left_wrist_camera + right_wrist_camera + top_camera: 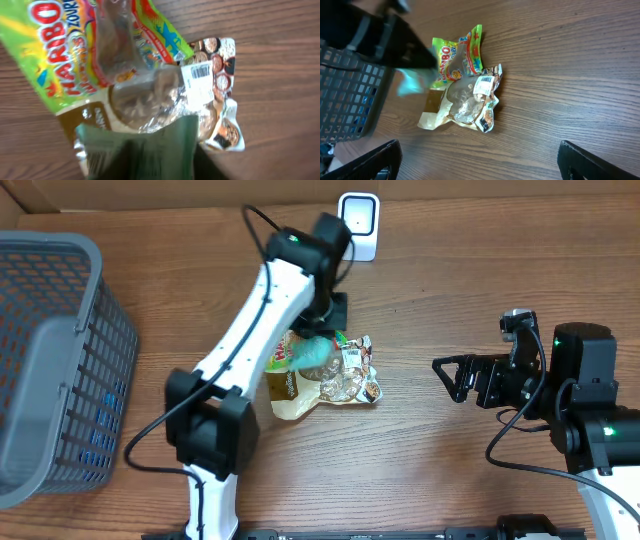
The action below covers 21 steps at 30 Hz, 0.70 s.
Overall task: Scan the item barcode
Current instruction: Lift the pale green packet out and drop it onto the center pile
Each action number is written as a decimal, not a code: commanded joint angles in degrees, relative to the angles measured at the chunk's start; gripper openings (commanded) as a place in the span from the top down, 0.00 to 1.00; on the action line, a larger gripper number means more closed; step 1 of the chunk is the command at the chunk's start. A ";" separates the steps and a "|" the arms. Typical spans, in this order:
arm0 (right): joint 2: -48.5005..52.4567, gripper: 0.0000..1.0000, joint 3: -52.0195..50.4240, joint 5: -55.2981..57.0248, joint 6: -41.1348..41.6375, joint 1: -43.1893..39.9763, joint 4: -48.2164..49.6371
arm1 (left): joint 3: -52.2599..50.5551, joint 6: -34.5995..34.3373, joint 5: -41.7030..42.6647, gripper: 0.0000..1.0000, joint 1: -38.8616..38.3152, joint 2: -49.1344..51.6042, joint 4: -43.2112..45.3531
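The green and yellow sweet bag [55,55] carries the brand HARIBO in red capitals, which run slantwise up its face in the left wrist view. Next to the brand, smaller letters begin ZOUR; the rest of that word cannot be made out. A cream and brown packet [150,100] lying partly under the bag bears a white label [200,82] with a black barcode [200,71] at its top. The fine print below the bars is too small to read. In the right wrist view only the letters BO of the brand are legible.
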 commanded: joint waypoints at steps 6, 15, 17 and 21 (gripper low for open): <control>-0.15 0.00 1.29 -0.52 -0.17 0.17 0.33 | 7.32 -0.55 -2.32 0.20 1.75 -1.38 -0.76; -0.15 0.00 1.27 -0.52 -0.17 0.17 0.35 | 37.83 1.53 -5.86 0.21 10.47 -6.23 -16.96; -0.15 0.00 1.29 -0.55 -0.15 0.17 0.28 | 39.47 5.31 -3.32 0.21 14.10 -9.55 -16.87; -0.15 0.00 1.29 -0.55 -0.17 0.17 -0.39 | 36.94 5.57 -0.76 0.20 24.06 -17.27 -16.87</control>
